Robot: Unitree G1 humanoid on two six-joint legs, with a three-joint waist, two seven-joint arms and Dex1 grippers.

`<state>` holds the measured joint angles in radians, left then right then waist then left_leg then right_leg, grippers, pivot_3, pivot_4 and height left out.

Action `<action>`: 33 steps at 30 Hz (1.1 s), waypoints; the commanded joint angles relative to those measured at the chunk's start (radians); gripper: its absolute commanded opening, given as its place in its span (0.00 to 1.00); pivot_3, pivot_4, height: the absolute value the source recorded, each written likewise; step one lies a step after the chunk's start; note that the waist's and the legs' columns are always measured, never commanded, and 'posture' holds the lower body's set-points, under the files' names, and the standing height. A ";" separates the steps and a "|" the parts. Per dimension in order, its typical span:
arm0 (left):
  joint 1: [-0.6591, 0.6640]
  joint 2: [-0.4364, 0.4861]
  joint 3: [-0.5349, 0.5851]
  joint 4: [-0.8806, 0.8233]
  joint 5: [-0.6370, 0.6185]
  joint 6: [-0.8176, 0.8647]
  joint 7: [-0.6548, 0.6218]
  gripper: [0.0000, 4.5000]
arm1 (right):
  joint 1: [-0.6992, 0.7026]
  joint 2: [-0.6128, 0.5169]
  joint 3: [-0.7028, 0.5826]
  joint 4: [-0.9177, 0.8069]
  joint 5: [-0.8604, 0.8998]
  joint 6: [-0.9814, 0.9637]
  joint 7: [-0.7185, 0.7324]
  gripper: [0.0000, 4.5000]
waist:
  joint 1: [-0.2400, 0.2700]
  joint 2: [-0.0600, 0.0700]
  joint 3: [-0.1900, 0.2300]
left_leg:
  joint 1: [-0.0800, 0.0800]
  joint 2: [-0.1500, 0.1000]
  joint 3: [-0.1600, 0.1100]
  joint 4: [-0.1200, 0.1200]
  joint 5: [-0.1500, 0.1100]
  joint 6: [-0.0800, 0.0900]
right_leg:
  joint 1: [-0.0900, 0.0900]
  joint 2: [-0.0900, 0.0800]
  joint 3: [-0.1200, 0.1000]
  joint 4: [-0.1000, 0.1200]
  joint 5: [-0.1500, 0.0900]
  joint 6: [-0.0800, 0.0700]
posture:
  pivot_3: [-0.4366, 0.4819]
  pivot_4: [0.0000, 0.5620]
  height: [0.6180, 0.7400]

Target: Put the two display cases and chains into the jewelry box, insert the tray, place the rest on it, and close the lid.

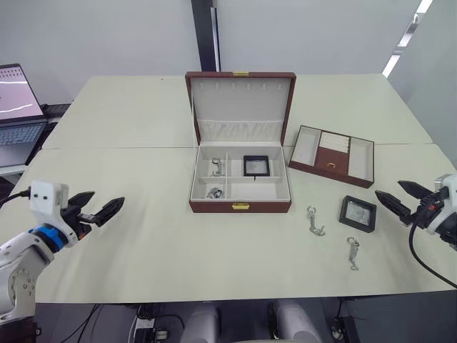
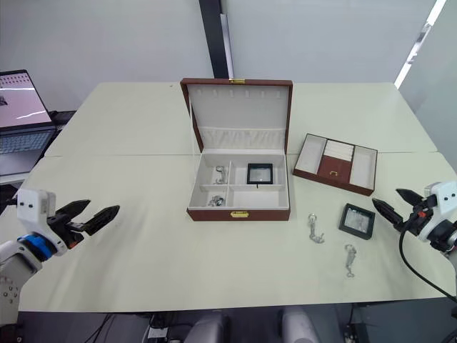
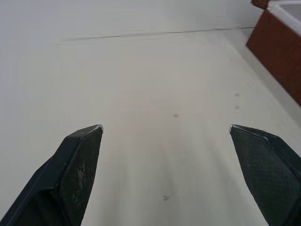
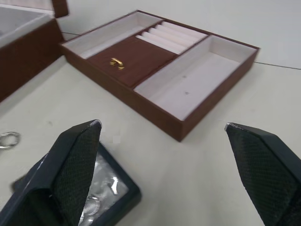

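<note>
- Pale cream table, two tops joined by a seam.
- Open reddish-brown wood-grain jewelry box, between both open jaws.
- Shallow brown tray, beyond the right jaws.
- Black-framed display case, just off the right fingertips.
- Two silvery chains, beside that case.

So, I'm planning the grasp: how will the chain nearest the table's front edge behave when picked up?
The chain looks thin and linked, so it will probably hang limp. It lies flat on the table, so pinching may be fiddly. It seems light.
</note>
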<state>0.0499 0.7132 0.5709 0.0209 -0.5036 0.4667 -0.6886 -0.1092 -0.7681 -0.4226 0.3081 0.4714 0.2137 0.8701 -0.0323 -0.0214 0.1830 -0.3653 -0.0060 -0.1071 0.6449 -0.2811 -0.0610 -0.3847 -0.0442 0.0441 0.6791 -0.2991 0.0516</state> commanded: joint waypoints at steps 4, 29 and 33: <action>-0.013 -0.034 0.060 0.074 0.062 -0.143 0.103 1.00 | -0.017 0.033 -0.053 0.088 -0.041 -0.129 -0.082 1.00 | 0.001 0.000 0.000 | 0.000 -0.001 0.000 0.000 0.000 0.000 | 0.000 -0.001 0.000 0.000 0.000 0.000 | 0.48 0.27 1.00; -0.069 -0.056 0.010 0.131 0.076 -0.213 0.140 1.00 | -0.022 0.048 -0.055 0.109 -0.050 -0.176 -0.151 1.00 | 0.000 0.000 0.000 | 0.000 -0.001 0.000 0.000 0.000 0.000 | 0.000 -0.001 0.000 0.001 0.000 0.000 | 0.48 0.27 1.00; -0.089 -0.052 -0.007 0.071 0.055 -0.178 0.127 1.00 | -0.020 0.032 -0.052 0.074 -0.036 -0.142 -0.114 1.00 | 0.000 0.000 0.000 | 0.000 -0.001 0.000 0.000 0.000 0.000 | 0.000 -0.001 0.000 0.001 0.000 0.000 | 0.48 0.27 1.00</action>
<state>-0.0241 0.6414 0.5694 0.1502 -0.4301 0.2825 -0.5550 -0.1278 -0.7060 -0.4519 0.4272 0.4163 0.0642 0.7388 -0.0326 -0.0210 0.1827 -0.3650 -0.0068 -0.1068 0.6452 -0.2811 -0.0611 -0.3844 -0.0451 0.0443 0.6797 -0.2990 0.0518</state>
